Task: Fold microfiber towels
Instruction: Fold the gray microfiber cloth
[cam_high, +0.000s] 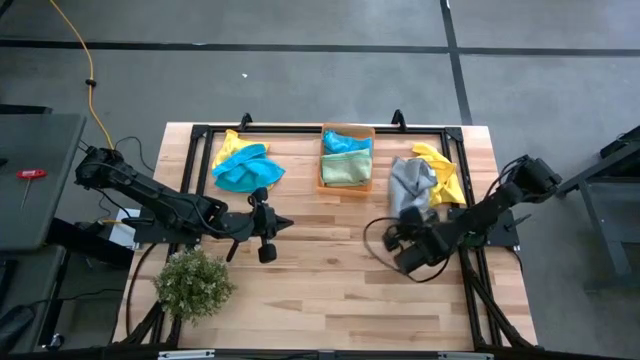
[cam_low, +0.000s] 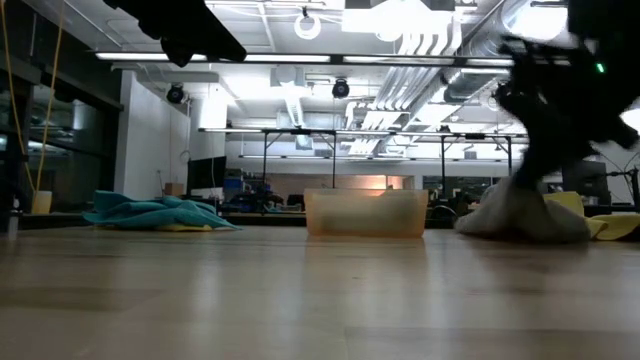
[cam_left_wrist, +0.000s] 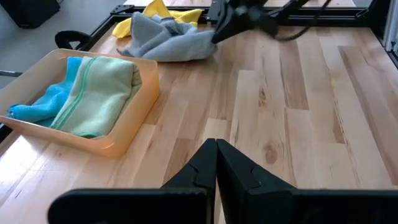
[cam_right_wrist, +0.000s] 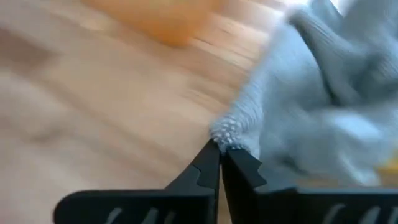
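A grey towel (cam_high: 412, 180) lies crumpled at the far right, partly over a yellow towel (cam_high: 446, 172). My right gripper (cam_high: 408, 213) is shut on the grey towel's near end. A teal towel (cam_high: 245, 168) lies bunched on another yellow towel (cam_high: 228, 143) at the far left. My left gripper (cam_high: 280, 222) is shut and empty over the table's middle left. An orange bin (cam_high: 347, 184) at the far middle holds a folded teal towel (cam_left_wrist: 43, 102) and a folded green towel (cam_left_wrist: 99, 93). My right gripper pinches a fuzzy edge of the grey towel (cam_right_wrist: 229, 132) between its two fingertips, at the towel's near end. One layer or several, I cannot tell. In the low view the towel (cam_low: 520, 212) rises to a peak under the gripper, and its lower part rests on the table.
A small bushy green plant (cam_high: 192, 283) stands at the near left. Bare wood lies across the table's middle and near side (cam_high: 340, 290). A black frame (cam_high: 300, 128) runs along the table's far edge.
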